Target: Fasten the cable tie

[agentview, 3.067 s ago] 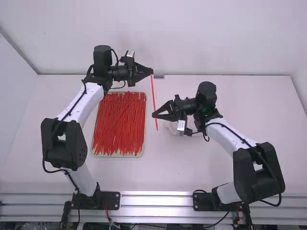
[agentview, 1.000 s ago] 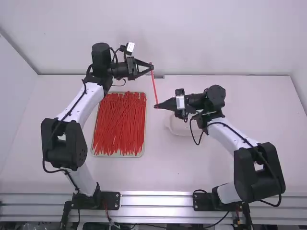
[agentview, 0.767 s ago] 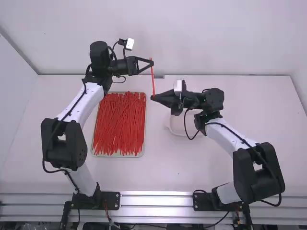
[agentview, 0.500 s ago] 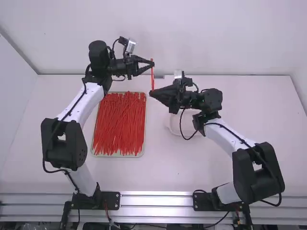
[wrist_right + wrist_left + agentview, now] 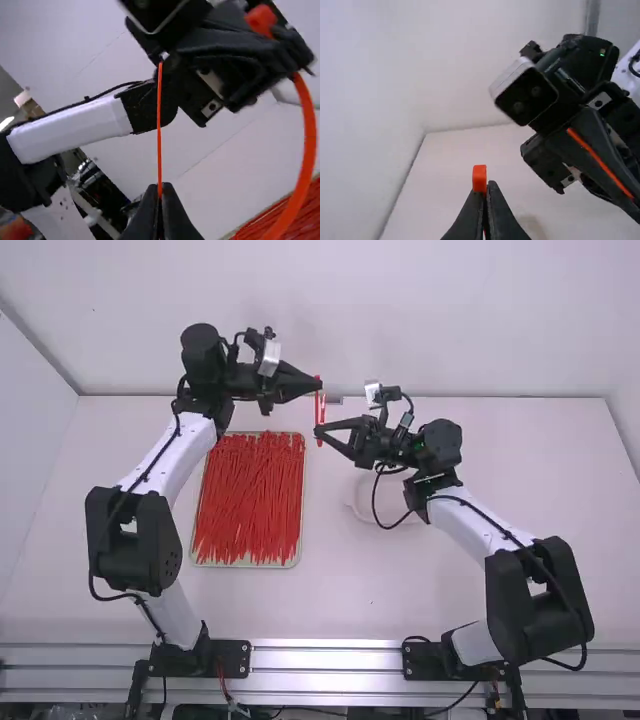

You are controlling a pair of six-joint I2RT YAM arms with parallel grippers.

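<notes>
Left gripper (image 5: pixel 484 189) clamps the head of the cable tie (image 5: pixel 159 125); right gripper (image 5: pixel 160 189), close beside it, pinches the tail, bowing it for threading.

A flat tray (image 5: pixel 245 565) lies on the white table (image 5: pixel 560 460), nearer its left edge. It is full of spare red ties (image 5: pixel 250 495) in a heap. A white wall (image 5: pixel 420 300) stands behind the back edge.
</notes>
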